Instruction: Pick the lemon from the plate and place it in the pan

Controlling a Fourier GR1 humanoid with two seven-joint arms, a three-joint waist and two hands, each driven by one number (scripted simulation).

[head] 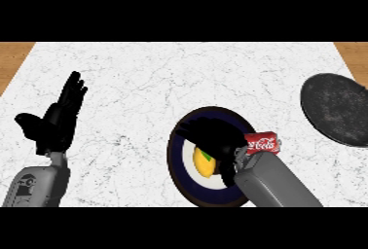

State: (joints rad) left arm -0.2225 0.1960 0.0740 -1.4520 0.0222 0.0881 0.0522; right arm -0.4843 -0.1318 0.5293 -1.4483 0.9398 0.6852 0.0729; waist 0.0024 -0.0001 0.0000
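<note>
A yellow lemon lies on a dark-rimmed plate with a white centre, low in the middle of the head view. My right hand hovers directly over the plate and hides the lemon's upper part; its fingers curve downward above the fruit, and I cannot see whether they touch it. The dark round pan rests at the right edge of the counter, apart from the plate. At the left my left hand is open, fingers pointing up, resting.
A red cola can lies just right of the plate, beside my right wrist. The white marble counter stretches wide behind the plate, with wooden strips at both far corners.
</note>
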